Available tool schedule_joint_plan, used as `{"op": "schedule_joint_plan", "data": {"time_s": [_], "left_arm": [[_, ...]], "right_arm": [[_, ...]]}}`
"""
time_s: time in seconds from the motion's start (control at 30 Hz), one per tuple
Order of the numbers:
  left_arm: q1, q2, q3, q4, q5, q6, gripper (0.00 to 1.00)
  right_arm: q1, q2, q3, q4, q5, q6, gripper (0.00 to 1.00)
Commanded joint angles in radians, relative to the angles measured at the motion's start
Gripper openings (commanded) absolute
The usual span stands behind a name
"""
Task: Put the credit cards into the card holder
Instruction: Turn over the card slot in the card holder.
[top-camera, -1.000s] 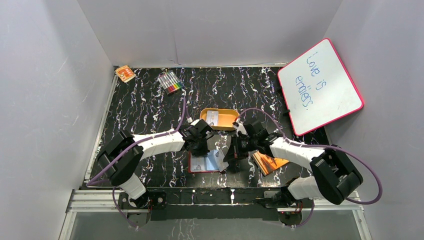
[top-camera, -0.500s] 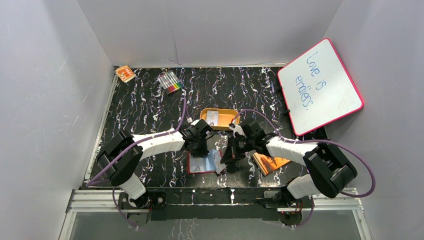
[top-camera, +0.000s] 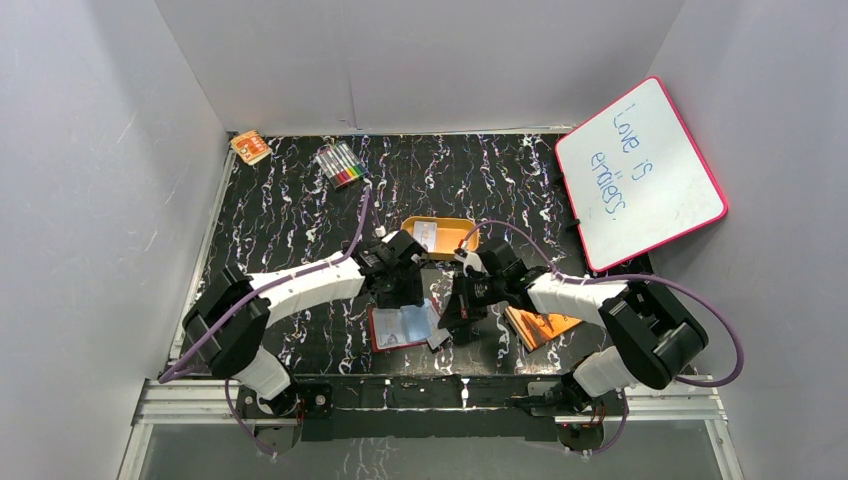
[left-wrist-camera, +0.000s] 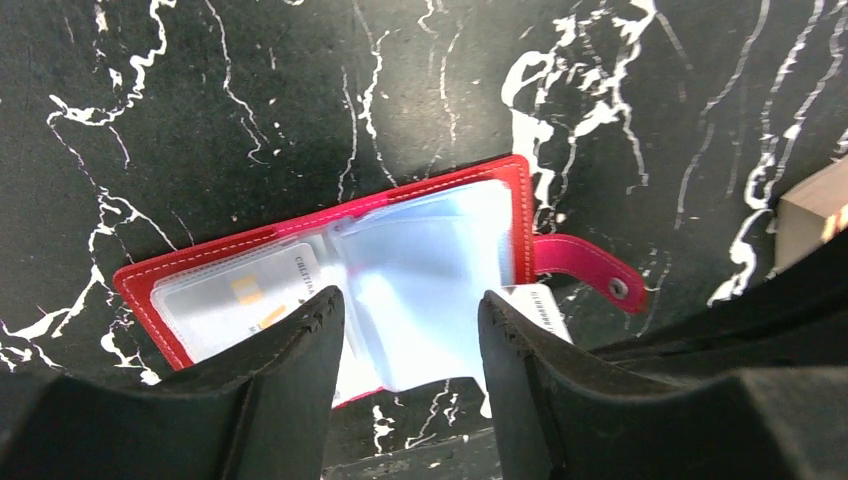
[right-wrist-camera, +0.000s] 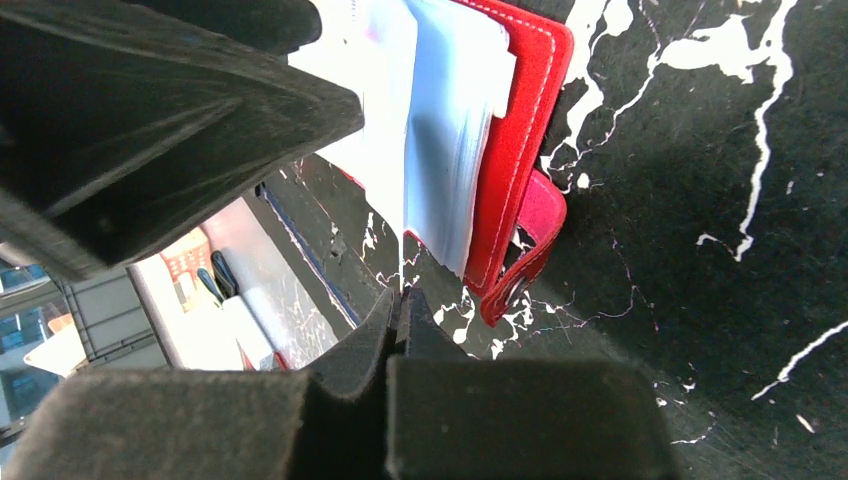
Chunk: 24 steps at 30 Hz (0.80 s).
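Mid-insert, looking kinda sketchy

Got the left end effector (left-wrist-camera: 410, 300) spread with nothing in it, hanging over the open card holder (left-wrist-camera: 520, 230) flat on the tabletop (left-wrist-camera: 200, 100). Got the right end effector (right-wrist-camera: 400, 295) pressed together, pinching what looks like a card (right-wrist-camera: 375, 170) by its edge, tab side. Could easily shove the holder sideways or buckle the card, since nothing's pinning the holder down.
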Motion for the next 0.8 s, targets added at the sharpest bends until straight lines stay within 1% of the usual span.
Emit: {"op": "schedule_joint_plan", "data": {"time_s": [0.0, 0.1, 0.2, 0.43, 0.77], "left_arm": [[-0.005, -0.066, 0.053, -0.043, 0.011, 0.015, 0.52], [-0.004, -0.088, 0.052, -0.045, 0.014, -0.01, 0.61], [-0.005, -0.107, 0.031, -0.037, 0.015, -0.026, 0.66], [-0.004, -0.106, -0.009, -0.033, 0.01, -0.054, 0.67], [-0.002, -0.095, -0.003, -0.033, -0.031, -0.058, 0.67]], "right_arm": [[0.014, 0.007, 0.022, 0.047, -0.024, 0.007, 0.0], [0.024, 0.005, 0.031, 0.052, -0.026, 0.009, 0.0], [0.039, 0.005, 0.041, 0.06, -0.029, 0.012, 0.0], [0.066, 0.012, 0.046, 0.092, -0.038, 0.029, 0.0], [0.077, 0.003, 0.043, 0.104, -0.049, 0.028, 0.0]]}}
